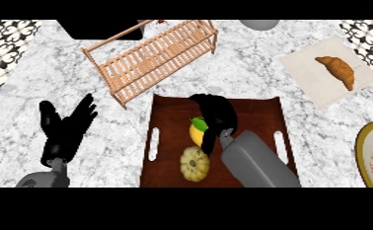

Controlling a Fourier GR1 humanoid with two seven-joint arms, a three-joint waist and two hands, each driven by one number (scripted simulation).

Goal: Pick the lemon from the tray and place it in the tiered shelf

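Lemon upright, stem end up, on tray

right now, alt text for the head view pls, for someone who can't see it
The right hand curls over a lemon on a brown tray, beside a small pumpkin. A wooden tiered shelf lies behind; the open left hand rests at left.
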